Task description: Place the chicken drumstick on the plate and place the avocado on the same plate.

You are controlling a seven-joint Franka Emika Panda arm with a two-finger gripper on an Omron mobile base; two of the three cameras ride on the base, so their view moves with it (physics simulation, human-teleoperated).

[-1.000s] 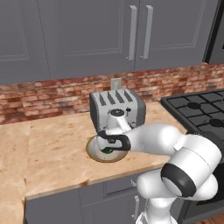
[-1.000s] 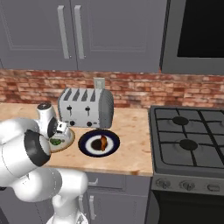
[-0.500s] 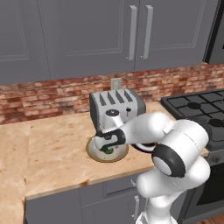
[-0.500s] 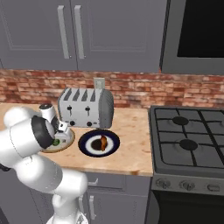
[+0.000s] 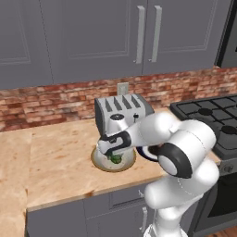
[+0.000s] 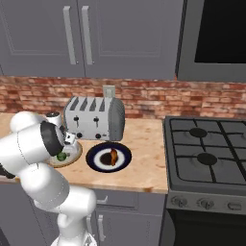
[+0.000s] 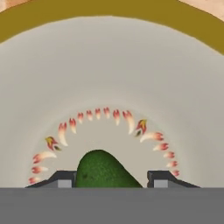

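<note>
The dark green avocado [image 7: 105,170] lies in the cream bowl with a tan rim [image 7: 109,65]. My gripper [image 7: 112,179] reaches down into that bowl, its two fingers closed against the avocado's sides. From the left base view the avocado [image 5: 115,159] peeks out under the hand inside the bowl [image 5: 98,162]. In the right base view the navy plate [image 6: 98,161] sits just right of the bowl [image 6: 72,158], with the reddish-brown chicken drumstick [image 6: 113,156] lying on its centre. The avocado [image 6: 61,156] shows there beside my arm.
A silver toaster [image 6: 93,117] stands right behind the bowl and plate. A gas stove [image 6: 206,144] lies to the right. The brick wall runs along the back, and the counter's front edge is close to the bowl.
The jaws have closed from wide open onto the avocado. The hand has stayed over the bowl, with the arm swung slightly closer.
</note>
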